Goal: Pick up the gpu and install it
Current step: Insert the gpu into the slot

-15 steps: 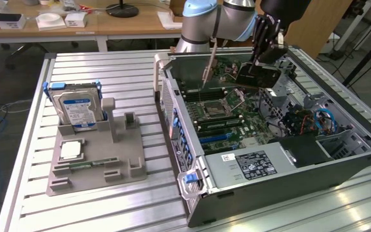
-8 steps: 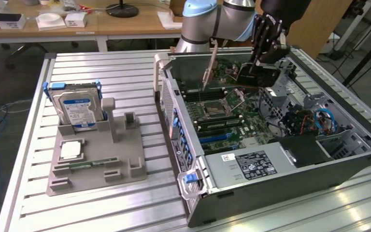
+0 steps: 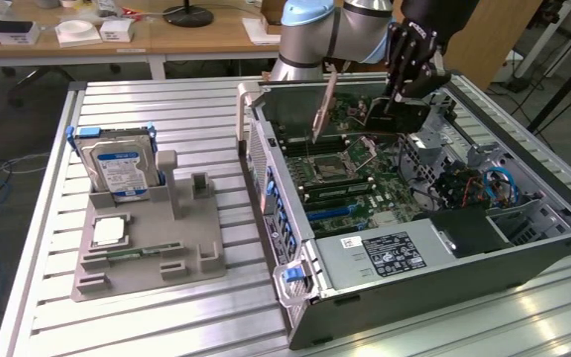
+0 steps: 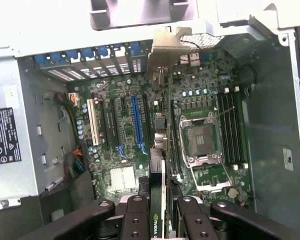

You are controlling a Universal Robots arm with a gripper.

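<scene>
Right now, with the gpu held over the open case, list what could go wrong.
The gpu hangs between the blue slot and the CPU socket; lowered off-line, its edge could hit the motherboard. Its silver bracket is close to the rear slot covers and might snag there. The jaws grip only one end, so it could tilt.

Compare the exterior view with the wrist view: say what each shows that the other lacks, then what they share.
Exterior view: a hard drive standing in a grey holder on the slatted table, beside the computer case. Wrist view: a white slot on the motherboard and the green label on the edge of the graphics card. Both: the open case, the processor socket, and the gripper shut on the graphics card over the board.
</scene>
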